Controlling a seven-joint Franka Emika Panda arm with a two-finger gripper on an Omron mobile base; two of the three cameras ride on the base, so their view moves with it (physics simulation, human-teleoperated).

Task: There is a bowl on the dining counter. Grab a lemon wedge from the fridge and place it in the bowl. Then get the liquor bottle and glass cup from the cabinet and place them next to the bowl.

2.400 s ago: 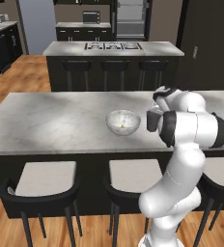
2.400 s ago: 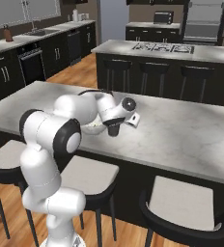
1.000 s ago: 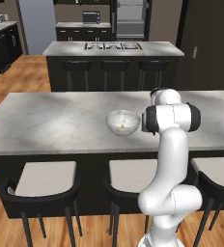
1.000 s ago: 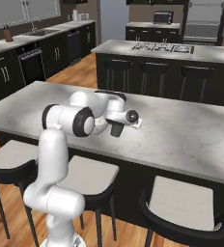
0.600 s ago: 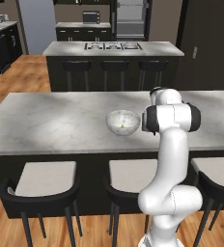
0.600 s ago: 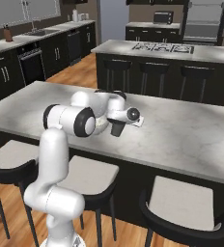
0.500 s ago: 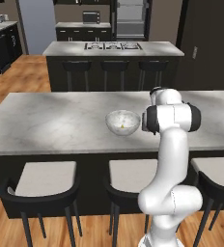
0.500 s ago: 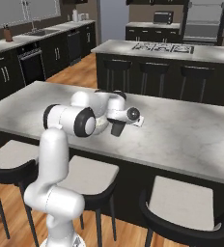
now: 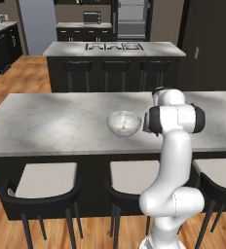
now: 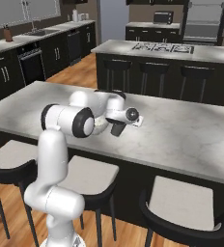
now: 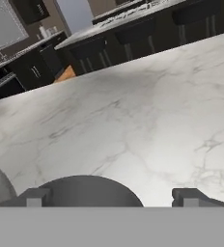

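Gripper [image 11: 109,198] standing open, straddling small smoky grey translucent glass cup [image 11: 87,191]; likely slippery, fragile; gripping mid-wall.

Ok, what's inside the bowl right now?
The bowl on the dining counter holds one small yellow piece, the lemon wedge. In the right base view the arm covers most of the bowl.

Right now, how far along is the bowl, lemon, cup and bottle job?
Done: the lemon wedge lies in the bowl on the dining counter. In hand: the glass cup stands beside the bowl, with the gripper open around it. Left: the liquor bottle, not yet placed by the bowl.
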